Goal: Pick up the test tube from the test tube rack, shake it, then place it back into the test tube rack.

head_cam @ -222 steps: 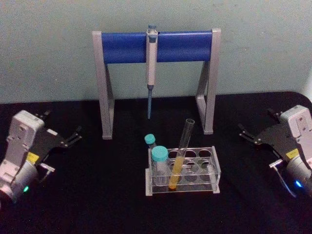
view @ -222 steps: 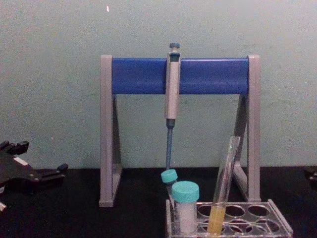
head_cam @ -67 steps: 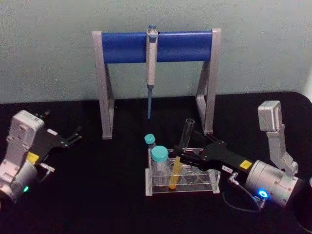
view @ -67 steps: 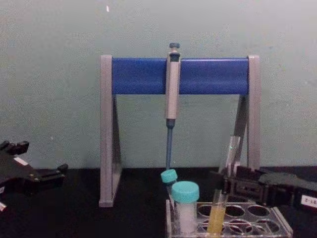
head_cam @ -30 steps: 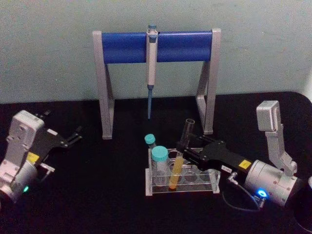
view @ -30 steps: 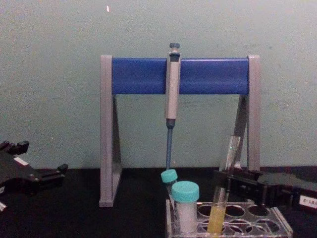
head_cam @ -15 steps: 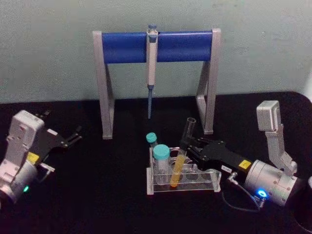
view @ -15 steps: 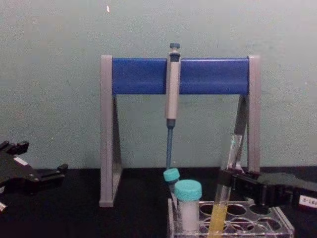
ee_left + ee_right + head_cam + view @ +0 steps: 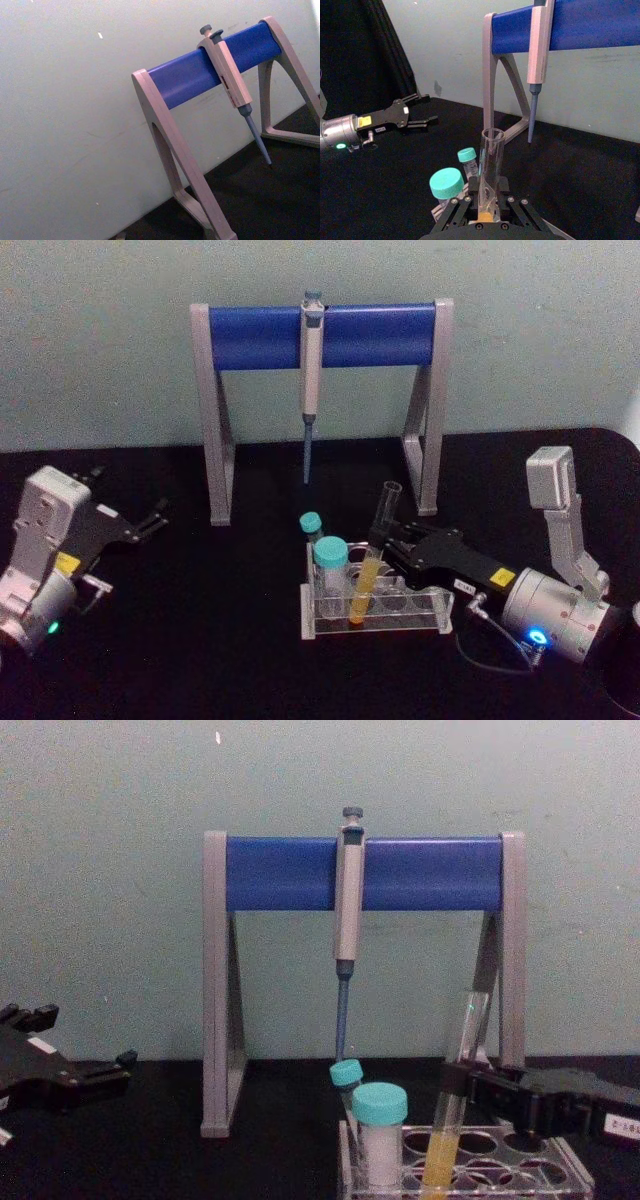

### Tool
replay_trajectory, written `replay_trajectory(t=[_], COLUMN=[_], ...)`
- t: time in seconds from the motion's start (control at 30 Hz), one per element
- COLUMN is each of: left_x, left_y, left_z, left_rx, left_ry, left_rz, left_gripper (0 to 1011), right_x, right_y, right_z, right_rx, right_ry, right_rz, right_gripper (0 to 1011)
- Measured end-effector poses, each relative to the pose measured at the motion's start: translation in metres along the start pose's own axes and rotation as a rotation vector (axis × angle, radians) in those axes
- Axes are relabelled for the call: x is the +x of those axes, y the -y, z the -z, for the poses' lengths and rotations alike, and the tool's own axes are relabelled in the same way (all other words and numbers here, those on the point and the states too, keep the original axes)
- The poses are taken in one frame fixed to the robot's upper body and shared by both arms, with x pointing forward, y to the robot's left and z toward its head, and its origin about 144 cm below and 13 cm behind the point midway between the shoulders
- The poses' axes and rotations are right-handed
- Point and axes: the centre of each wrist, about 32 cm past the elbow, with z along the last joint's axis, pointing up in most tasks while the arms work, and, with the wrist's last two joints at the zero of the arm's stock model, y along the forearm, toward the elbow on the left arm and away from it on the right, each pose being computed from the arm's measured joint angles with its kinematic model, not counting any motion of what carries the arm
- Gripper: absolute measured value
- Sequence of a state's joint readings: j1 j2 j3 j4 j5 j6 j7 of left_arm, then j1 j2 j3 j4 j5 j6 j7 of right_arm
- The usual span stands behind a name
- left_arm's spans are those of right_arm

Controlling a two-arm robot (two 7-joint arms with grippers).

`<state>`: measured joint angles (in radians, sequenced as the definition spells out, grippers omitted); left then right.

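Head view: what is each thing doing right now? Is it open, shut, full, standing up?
test tube: uncapped, partly full of yellow-orange liquid, leaning in the rack.
test tube rack: on the table, holding the tube and two vials.
teal-capped vials: capped, the large one upright in the rack, the small one leaning.
pipette: hanging on the pipette stand.
right gripper: shut on the test tube.
left gripper: open, parked at the left.

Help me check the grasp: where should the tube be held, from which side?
Hold the tube on bare glass above the liquid, from the robot's right: capped vials crowd its left. The right gripper grips there; the left gripper sits parked.
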<state>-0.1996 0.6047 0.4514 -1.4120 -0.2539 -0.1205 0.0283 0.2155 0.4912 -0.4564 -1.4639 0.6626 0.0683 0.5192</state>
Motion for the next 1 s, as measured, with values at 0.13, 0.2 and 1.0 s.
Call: replay_trajectory(t=[0.13, 0.2, 1.0], left_x=[0.000, 0.000, 0.000], left_y=[0.000, 0.000, 0.000], left_z=[0.000, 0.000, 0.000], left_rx=[0.000, 0.000, 0.000], left_ry=[0.000, 0.000, 0.000], left_rz=[0.000, 0.000, 0.000], left_gripper=[1001, 1001, 1001], right_x=[0.000, -0.001, -0.010], right_y=[0.000, 0.001, 0.001], right_z=[0.000, -0.001, -0.013], right_rx=[0.003, 0.004, -0.023], right_ry=[0.017, 0.033, 0.167], right_rz=[0.000, -0.001, -0.035], right_gripper=[229, 229, 229])
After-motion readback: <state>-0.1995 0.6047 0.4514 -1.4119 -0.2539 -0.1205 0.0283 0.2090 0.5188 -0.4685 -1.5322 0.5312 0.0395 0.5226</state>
